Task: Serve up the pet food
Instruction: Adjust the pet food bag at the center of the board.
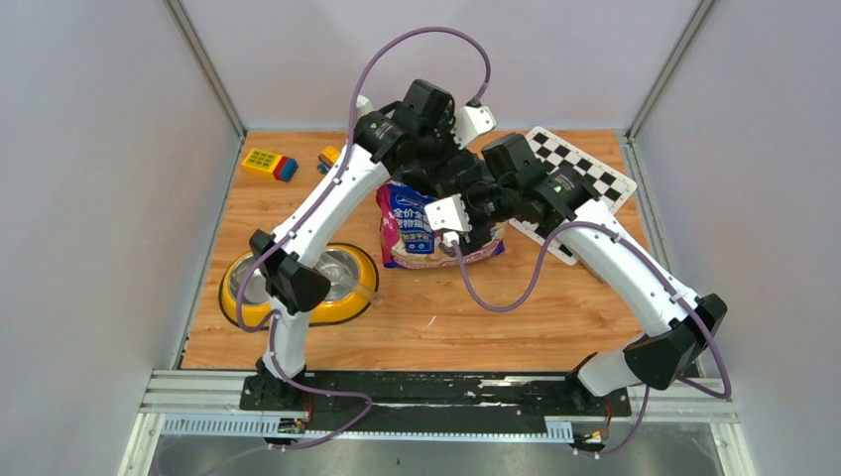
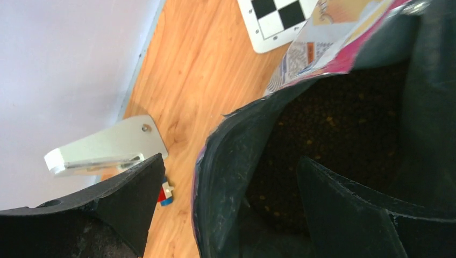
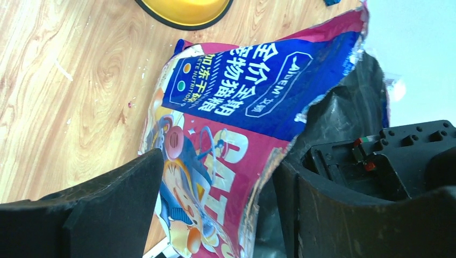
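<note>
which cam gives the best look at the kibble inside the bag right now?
Left wrist: it looks straight into the open bag, and the dark kibble is visible inside. Top external shows only the bag's outside, its mouth blocked from view. Right wrist shows the printed front and torn edge, no kibble.

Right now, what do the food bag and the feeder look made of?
Food bag: glossy printed plastic film, crinkled, with a ragged torn mouth; the dull dark lining inside is possibly foil. Feeder: smooth yellow base, likely plastic; bowls are mirror-bright, apparently steel.
</note>
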Motion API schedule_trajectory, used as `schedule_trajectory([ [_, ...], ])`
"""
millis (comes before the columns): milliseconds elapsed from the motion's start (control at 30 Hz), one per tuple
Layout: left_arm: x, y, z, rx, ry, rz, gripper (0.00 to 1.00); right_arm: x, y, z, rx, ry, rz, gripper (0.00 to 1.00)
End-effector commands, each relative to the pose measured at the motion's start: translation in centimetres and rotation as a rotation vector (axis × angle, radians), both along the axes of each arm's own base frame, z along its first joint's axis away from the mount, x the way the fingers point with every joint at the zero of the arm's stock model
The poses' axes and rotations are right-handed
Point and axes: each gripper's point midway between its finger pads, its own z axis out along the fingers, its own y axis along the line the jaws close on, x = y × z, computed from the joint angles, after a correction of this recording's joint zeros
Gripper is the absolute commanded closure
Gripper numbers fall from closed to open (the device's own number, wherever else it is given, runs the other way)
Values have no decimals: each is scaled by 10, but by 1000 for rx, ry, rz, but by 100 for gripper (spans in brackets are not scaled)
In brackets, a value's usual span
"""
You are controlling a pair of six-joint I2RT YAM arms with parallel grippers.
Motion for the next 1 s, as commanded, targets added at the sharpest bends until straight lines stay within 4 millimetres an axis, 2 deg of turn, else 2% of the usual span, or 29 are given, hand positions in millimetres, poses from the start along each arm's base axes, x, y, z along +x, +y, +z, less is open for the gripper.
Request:
schedule_trajectory([
  [0,20,18,-8,52,-23,54,0,-2,3,-1,9,-4,-15,27],
  [100,26,23,-13,70,-21,66,1,0,3,-7,-4,-1,-28,29],
  [200,25,26,-21,92,-4,61,6,4,3,-12,-14,-1,-43,31],
  [367,23,32,-25,115,8,53,26,17,3,-23,-41,-17,-82,39],
  [433,23,34,-26,124,11,50,34,22,4,-25,-47,-20,-97,49],
  [467,23,34,-26,129,11,45,38,24,4,-24,-46,-20,-104,58],
  [500,23,35,-28,136,15,45,46,26,5,-23,-44,-20,-114,67],
  [533,24,35,-27,136,13,45,50,29,7,-22,-40,-19,-125,79],
  [633,28,34,-25,136,2,55,72,37,11,-12,-14,-27,-151,97],
  [667,31,34,-21,128,-13,64,75,40,13,-8,-2,-37,-157,100],
  [733,41,33,-11,113,-64,95,87,48,15,0,23,-68,-184,100],
  [867,69,42,16,86,-193,208,94,70,21,21,88,-171,-234,100],
  [967,89,56,43,56,-294,305,96,89,26,43,136,-239,-279,100],
])
